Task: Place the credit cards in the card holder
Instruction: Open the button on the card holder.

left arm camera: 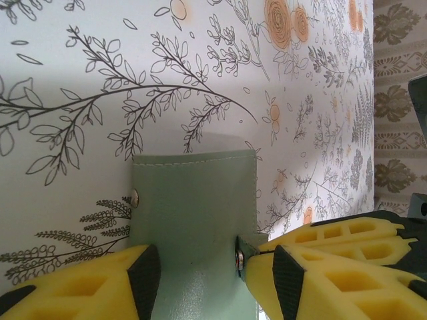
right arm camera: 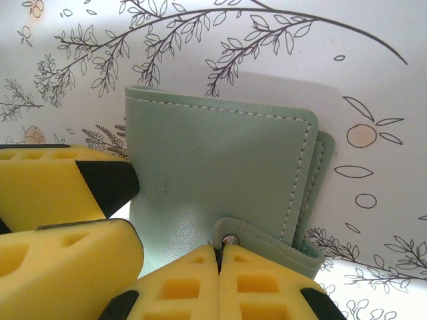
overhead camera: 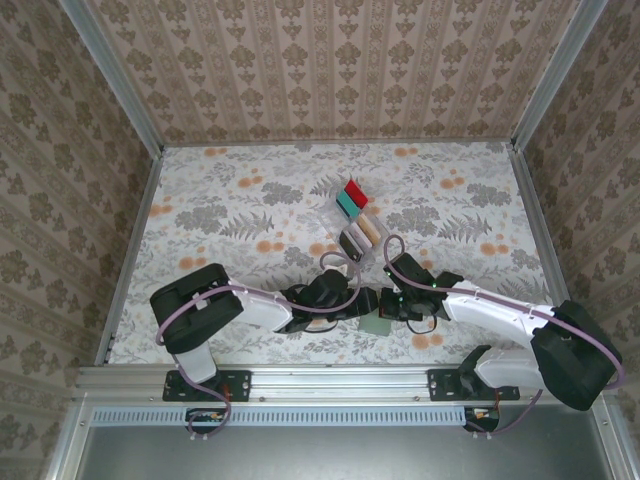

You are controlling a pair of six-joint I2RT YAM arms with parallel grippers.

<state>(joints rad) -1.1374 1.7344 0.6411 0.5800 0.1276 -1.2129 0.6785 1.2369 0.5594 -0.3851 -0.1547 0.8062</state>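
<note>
Both arm bases sit at the near rail of the top view, and the arms lean inward until the left gripper (overhead camera: 358, 312) and right gripper (overhead camera: 392, 310) meet over the grey-green card holder (overhead camera: 377, 325), which lies on the flowered table (overhead camera: 220, 200) just in front of them. Farther back, a clear tray (overhead camera: 338, 222) holds the credit cards (overhead camera: 352, 198) standing on edge, red and teal at its far end.

On the left wrist, the left gripper (left arm camera: 213, 277) has its jaws apart with the card holder (left arm camera: 193, 207) lying between them. One black pad overlaps the wallet's left edge and the other stands clear of its right edge.

On the right wrist, the right gripper (right arm camera: 219, 257) is pinched closed on the card holder's strap (right arm camera: 267, 243), right at the metal snap (right arm camera: 230, 239). The folded card holder (right arm camera: 220, 173) lies flat just beyond.
</note>
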